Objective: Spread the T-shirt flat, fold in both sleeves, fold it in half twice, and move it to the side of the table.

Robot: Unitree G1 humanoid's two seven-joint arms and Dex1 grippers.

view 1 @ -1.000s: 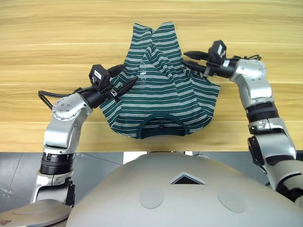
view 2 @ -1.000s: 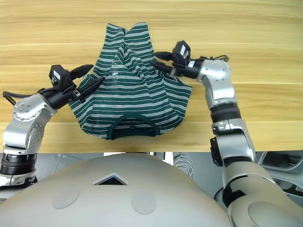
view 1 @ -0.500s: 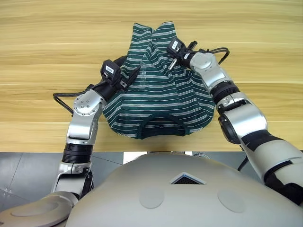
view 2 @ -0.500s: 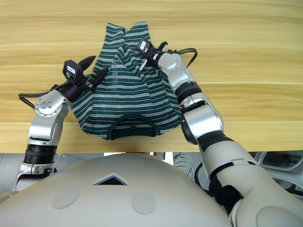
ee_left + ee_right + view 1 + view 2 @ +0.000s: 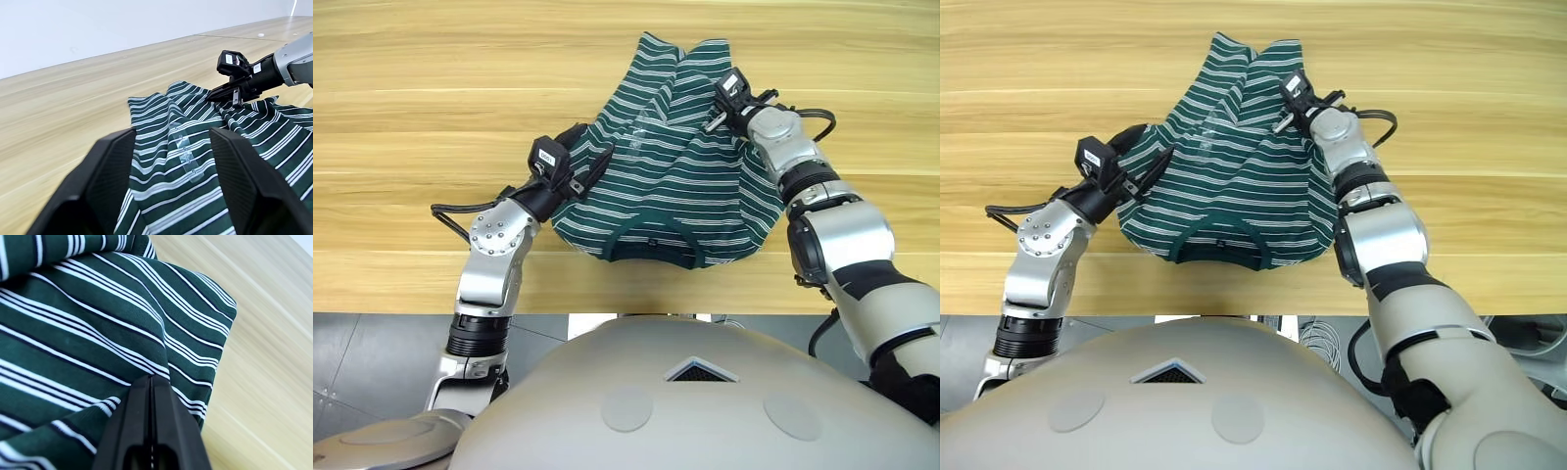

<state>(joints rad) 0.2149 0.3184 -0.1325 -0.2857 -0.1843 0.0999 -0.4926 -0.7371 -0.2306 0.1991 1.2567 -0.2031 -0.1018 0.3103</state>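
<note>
Left jaws wide open over crumpled green-and-white striped cotton T-shirt (image 5: 675, 186), right jaws pinched on cloth; close left, pull apart evenly.

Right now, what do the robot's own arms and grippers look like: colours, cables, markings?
The left arm and right arm are silver-grey metal shells with black joint bands. Each wrist carries a black camera block with a small white label. The left gripper and right gripper have black, tapered fingers. A black cable loops out beside each wrist.
</note>
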